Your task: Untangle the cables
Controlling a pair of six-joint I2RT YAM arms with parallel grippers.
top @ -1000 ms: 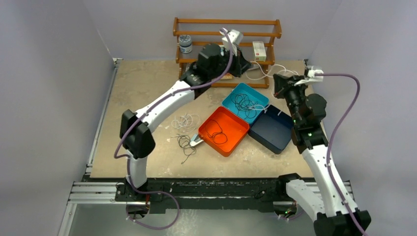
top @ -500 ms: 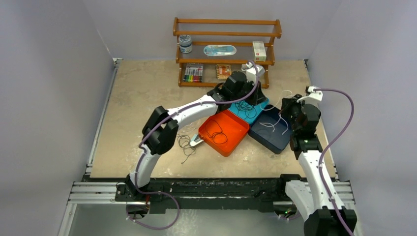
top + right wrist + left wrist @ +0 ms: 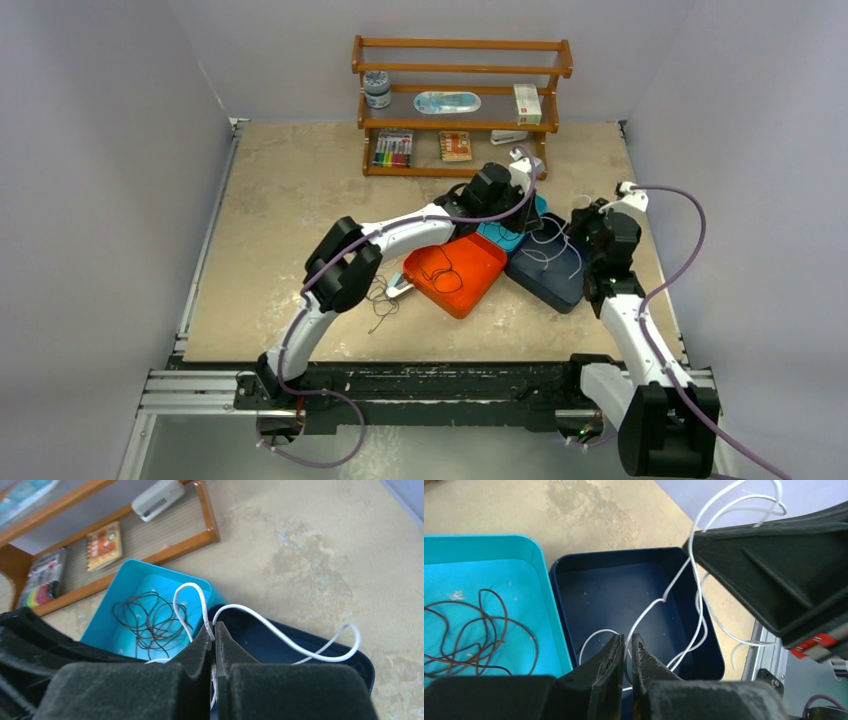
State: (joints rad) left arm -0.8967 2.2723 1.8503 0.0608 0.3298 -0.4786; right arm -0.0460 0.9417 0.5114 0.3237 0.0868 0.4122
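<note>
Thin white cable [image 3: 664, 598]: was held by both grippers and was draped in loops into the dark blue rectangular tray [image 3: 599, 595].
Left gripper [image 3: 625, 640]: jaws were clenched on the white cable, low over the blue tray.
Right gripper [image 3: 214, 630]: jaws were pinched tight on the white cable, above that tray.
Thin dark cables [image 3: 150, 620]: were tangled in the teal rectangular tray [image 3: 474, 570].
Orange rectangular tray [image 3: 482, 262]: another dark coil was contained.
Tan table [image 3: 280, 200]: one more dark tangle [image 3: 378, 298] was left beside the orange tray.

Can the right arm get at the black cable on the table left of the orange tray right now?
Probably not. The right gripper is shut on a white cable over the navy tray, and the left arm lies across the path.
</note>
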